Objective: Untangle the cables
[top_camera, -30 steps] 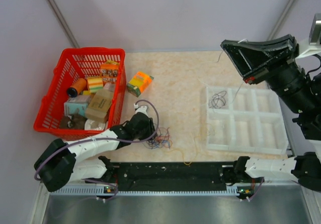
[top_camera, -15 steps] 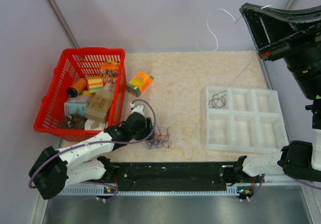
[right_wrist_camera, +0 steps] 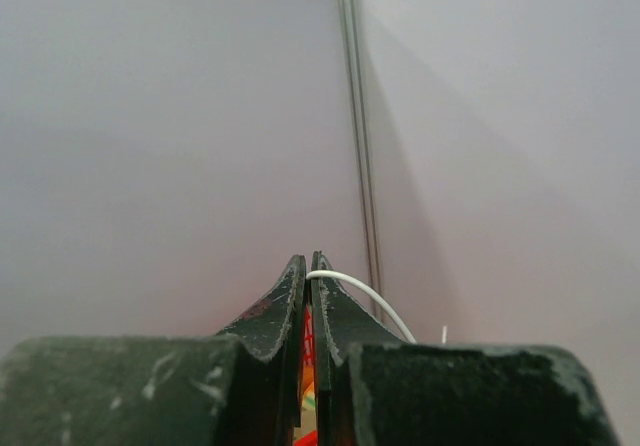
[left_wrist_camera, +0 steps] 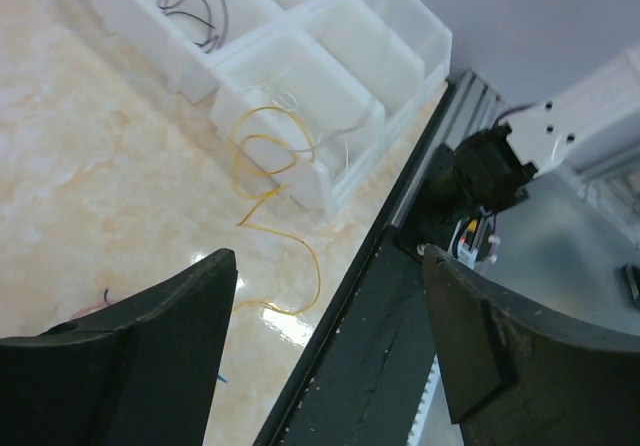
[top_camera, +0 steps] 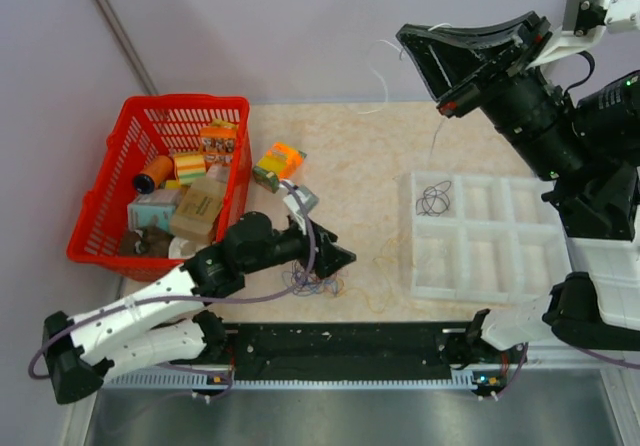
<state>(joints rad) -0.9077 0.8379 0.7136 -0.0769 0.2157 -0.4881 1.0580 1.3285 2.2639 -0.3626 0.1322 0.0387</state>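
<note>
Lower centre of the frame, the left gripper (top_camera: 336, 252) stands spread beside the tangled cables (top_camera: 310, 284); upper right, the raised right gripper (right_wrist_camera: 308, 258) pinches a white wire (right_wrist_camera: 365, 294).

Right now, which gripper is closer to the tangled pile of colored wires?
Left. The left gripper hangs open right beside the tangled pile. The right gripper is high in the air, far to the pile's right and beyond it, shut on a white wire.
</note>
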